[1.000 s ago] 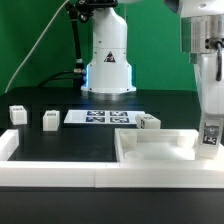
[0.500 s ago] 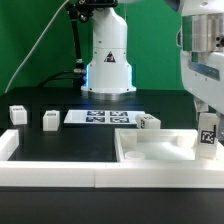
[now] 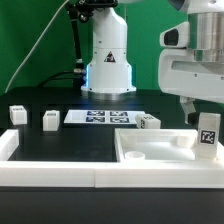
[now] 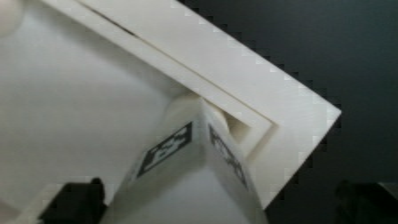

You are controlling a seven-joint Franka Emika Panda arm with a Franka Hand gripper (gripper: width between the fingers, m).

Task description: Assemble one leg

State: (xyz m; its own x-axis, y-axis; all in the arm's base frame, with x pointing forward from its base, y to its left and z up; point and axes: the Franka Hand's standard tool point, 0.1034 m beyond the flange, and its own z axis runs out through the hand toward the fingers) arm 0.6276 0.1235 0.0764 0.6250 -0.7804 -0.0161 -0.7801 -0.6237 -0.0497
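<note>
Leg (image 3: 208, 131) number one, as we call the block with the marker tag on its face, stands upright at the far right of the exterior view, inside the corner of the large white tray-like part (image 3: 150, 155) and against its raised rim. We see the gripper (image 3: 203, 108) directly above it, its housing filling the upper right of this view; a dark fingertip shows just left of the block's top, clear of it. On the black table (image 3: 60, 140) we count three more small white blocks: one (image 3: 17, 114) at the exterior view's left, a second (image 3: 50, 120) just beside it, and a third (image 3: 149, 122) lying near the tray's back rim. The marker board (image 3: 98, 117) lies flat between the second and third blocks, and the arm's white base (image 3: 108, 60) rises behind it before a green backdrop.

From the wrist view we look down on the leg (image 4: 183, 160), its tag face turned toward us, sitting tight in the tray's (image 4: 71, 110) corner where two rims meet. Dark fingertips (image 4: 79, 200) show at either side of the block, set apart, with a visible gap between each tip and the leg, so they do not clamp it.
</note>
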